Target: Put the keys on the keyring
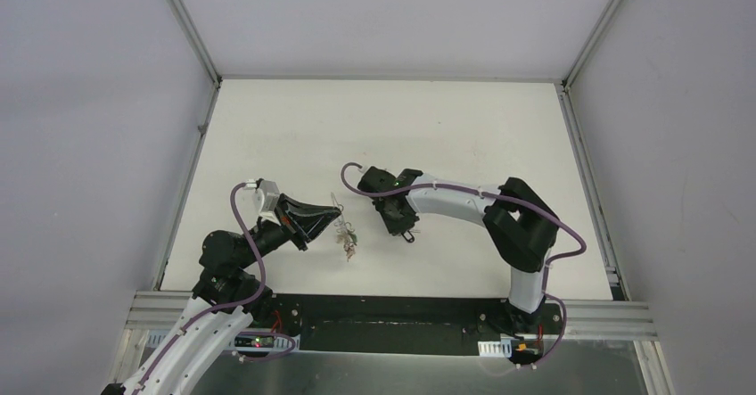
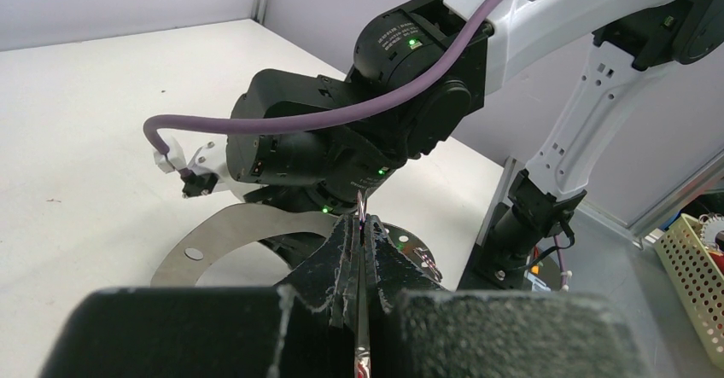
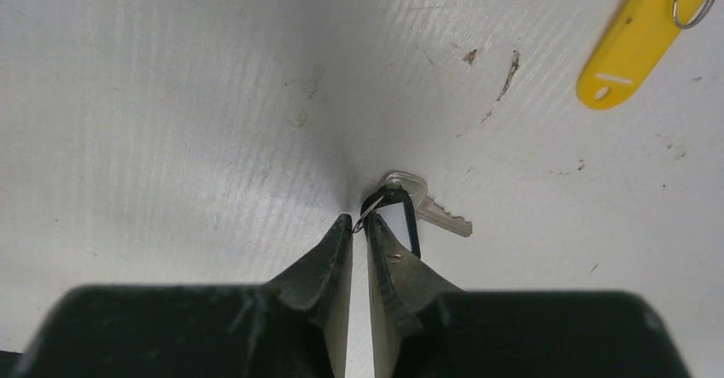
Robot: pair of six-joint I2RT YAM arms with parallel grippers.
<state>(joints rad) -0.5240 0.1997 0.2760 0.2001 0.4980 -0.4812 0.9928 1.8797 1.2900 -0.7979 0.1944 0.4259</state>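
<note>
Progress, part-way by the look of it: cluster of small silvery keys with reddish and green tags (image 1: 348,242) hangs below the large thin grey metal keyring (image 2: 363,352), centre-left of the overhead view, apparently threaded already. Outstanding: silvery metal key with black plastic tag (image 3: 401,212), lying flat on the white surface (image 1: 446,127) at centre of the right wrist view; also yellow oblong plastic tag (image 3: 636,37) with its small wire ring, upper right of the same view, its key cut off by the frame edge. Left claw (image 2: 364,229): closed tight on the keyring wire, held raised and aimed toward the right arm, forearm folded back near its base. Right claw (image 3: 359,223): narrowed almost to touching, tips pressed to the surface and pinching the black-tagged key's small ring; key not yet lifted. Right arm reaches across from lower right of the overhead view, elbow bent, wrist pitched steeply down, claw near the hanging cluster.
</note>
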